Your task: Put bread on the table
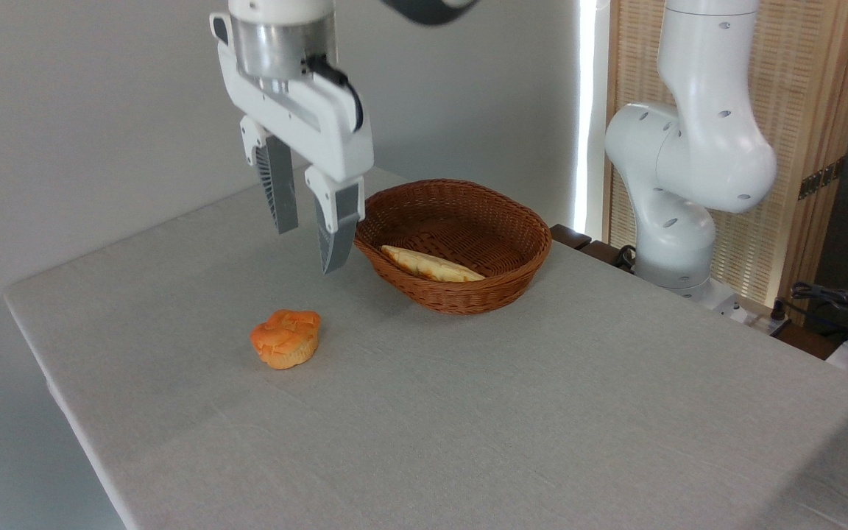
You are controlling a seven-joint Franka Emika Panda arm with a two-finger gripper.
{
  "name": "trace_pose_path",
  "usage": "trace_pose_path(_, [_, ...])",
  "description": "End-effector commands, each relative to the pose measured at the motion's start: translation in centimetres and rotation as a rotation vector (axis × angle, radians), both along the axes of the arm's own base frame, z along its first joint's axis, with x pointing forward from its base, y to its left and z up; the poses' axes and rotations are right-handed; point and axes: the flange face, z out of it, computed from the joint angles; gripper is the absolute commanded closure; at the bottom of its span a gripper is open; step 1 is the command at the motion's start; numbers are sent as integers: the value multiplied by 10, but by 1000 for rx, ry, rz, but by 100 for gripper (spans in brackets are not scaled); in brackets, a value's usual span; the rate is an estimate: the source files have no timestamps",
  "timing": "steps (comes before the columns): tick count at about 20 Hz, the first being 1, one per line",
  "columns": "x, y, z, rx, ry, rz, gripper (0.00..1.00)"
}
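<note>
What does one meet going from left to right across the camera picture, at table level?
Orange muffin-shaped bread on the grey table → brown wicker basket holding a long flat pale bread → white robot base.

— Where do we have the gripper [311, 246]?

— Up at about eleven o'clock of the view, hanging from the wrist, which runs off the top edge. Its fingers [338, 232] point down toward six.

— And the jaws?

— Parted, with a clear gap and nothing between them.

— The rest of our arm?

— Its white base column stands at two o'clock.
</note>
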Motion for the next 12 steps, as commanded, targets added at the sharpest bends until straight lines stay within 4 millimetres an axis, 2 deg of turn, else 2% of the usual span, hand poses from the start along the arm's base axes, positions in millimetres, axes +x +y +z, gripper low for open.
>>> trace_pose_path(1, [0,-4,20,71,25,-34,0])
trace_pose_path(5, [-2,-9,28,120,25,-47,0])
trace_pose_path(9, [1,-3,37,149,43,-45,0])
trace_pose_path(12, [3,0,36,150,44,-41,0])
